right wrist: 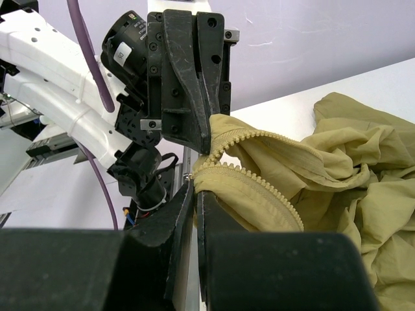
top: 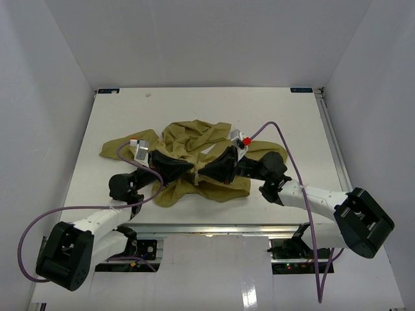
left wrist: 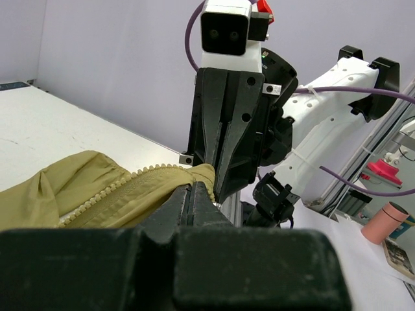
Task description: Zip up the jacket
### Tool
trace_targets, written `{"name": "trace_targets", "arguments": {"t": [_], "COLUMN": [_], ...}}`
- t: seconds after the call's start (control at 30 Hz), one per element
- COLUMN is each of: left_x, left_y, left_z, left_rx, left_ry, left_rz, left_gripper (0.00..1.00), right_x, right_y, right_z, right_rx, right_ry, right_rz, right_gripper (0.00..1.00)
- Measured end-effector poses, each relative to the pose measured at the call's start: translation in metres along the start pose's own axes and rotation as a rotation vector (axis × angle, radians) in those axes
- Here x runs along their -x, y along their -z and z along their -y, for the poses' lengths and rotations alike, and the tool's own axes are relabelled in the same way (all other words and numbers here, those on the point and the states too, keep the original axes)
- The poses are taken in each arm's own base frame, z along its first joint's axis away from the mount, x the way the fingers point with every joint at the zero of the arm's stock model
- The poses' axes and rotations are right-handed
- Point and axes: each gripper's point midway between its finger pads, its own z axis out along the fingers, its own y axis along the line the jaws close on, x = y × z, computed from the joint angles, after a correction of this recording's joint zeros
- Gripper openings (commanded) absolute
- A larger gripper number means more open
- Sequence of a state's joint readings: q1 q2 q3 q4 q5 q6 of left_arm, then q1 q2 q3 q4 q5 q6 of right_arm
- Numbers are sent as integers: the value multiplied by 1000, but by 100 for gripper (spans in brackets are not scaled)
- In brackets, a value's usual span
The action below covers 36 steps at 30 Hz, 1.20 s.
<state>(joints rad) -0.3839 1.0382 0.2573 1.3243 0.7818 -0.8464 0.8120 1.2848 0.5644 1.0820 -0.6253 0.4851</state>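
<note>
Gripping the olive jacket (top: 194,139) at its near edge on the bench (top: 194,107): left end effector (top: 190,173) and right end effector (top: 201,175) clenched on fabric beside parted zipper teeth (right wrist: 259,139), tips nearly touching.

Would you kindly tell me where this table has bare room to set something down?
The widest bare stretch of the table runs between the jacket and the far edge. Another lies right of the jacket, toward the right edge. The near centre is crowded: left end effector and right end effector meet on the jacket there.
</note>
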Motion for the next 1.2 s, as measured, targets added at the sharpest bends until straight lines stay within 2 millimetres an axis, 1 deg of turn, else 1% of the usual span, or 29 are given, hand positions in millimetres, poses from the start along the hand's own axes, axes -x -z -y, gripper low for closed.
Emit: {"name": "trace_targets", "arguments": {"t": [0.23, 0.57, 0.97, 1.2], "left_x": [0, 8, 9, 6], "left_y": [-1, -1, -1, -1], "left_z": [5, 17, 18, 19], "left_rx": [-20, -53, -56, -58], "left_ry": [-44, -101, -115, -113], "left_rz": [1, 22, 25, 20], "left_gripper": [0, 0, 0, 0], "right_x": [2, 6, 13, 15], "right_y": [-1, -2, -3, -3], "right_z": [0, 2, -2, -4], "right_rx": [3, -10, 5, 11], "right_ry": [-7, 0, 9, 18], "right_rz": [8, 26, 50, 60], "right_gripper": [8, 8, 8, 8]}}
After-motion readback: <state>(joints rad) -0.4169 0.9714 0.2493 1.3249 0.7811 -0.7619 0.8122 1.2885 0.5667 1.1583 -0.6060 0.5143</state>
